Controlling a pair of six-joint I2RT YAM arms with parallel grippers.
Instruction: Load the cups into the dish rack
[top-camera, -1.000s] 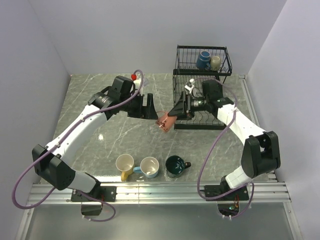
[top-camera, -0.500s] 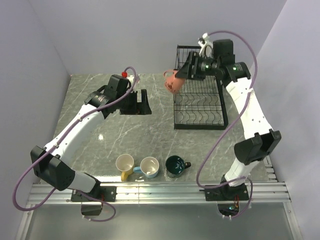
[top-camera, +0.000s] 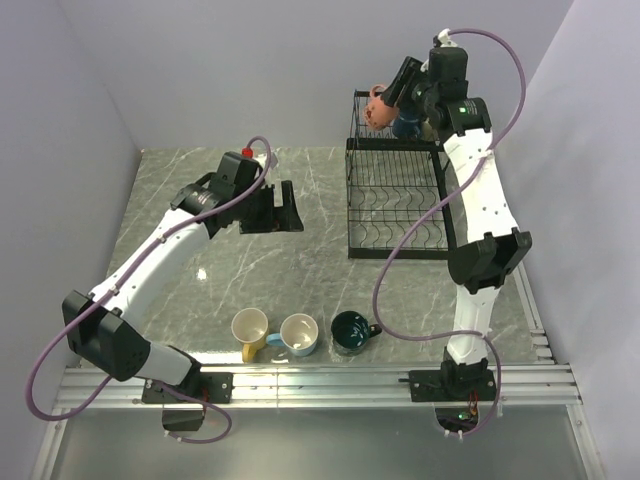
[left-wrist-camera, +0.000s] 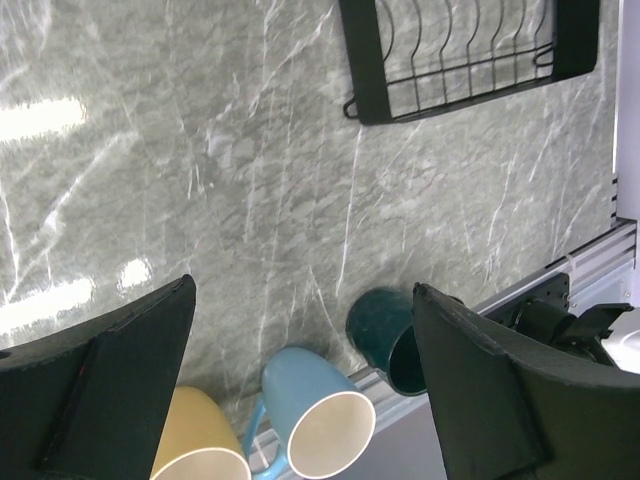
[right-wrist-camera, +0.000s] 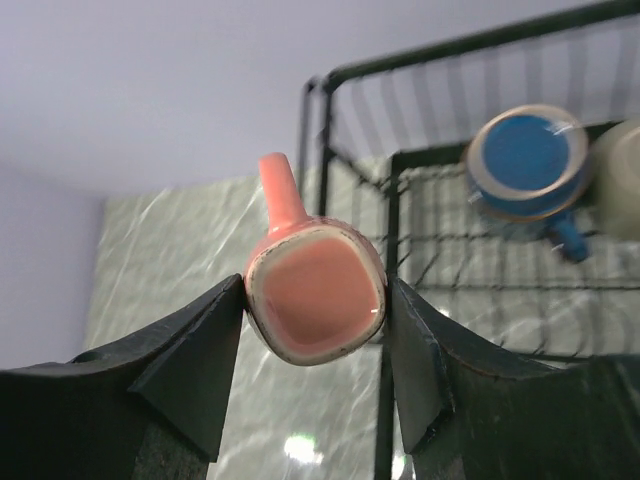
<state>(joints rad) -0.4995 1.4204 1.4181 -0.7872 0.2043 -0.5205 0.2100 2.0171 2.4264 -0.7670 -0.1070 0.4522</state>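
Orange-pink mug (right-wrist-camera: 316, 292) sits clamped between the right gripper's (right-wrist-camera: 316, 300) jaws, high in the overhead view's upper right, at the left edge of the dish rack's (top-camera: 349, 200) raised basket. Inside the basket lies a navy mug (right-wrist-camera: 527, 160); the pale mug (right-wrist-camera: 622, 175) beside it is cut off by the frame. The left gripper (left-wrist-camera: 300, 295) hangs empty with its jaws wide apart. Its fingers partly hide the yellow mug (left-wrist-camera: 195, 445) and teal mug (left-wrist-camera: 380, 330), which flank the light blue mug (left-wrist-camera: 310, 410).

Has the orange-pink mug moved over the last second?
Yes. The orange-pink mug went from the dish rack's near-left edge to its upper basket's left corner.
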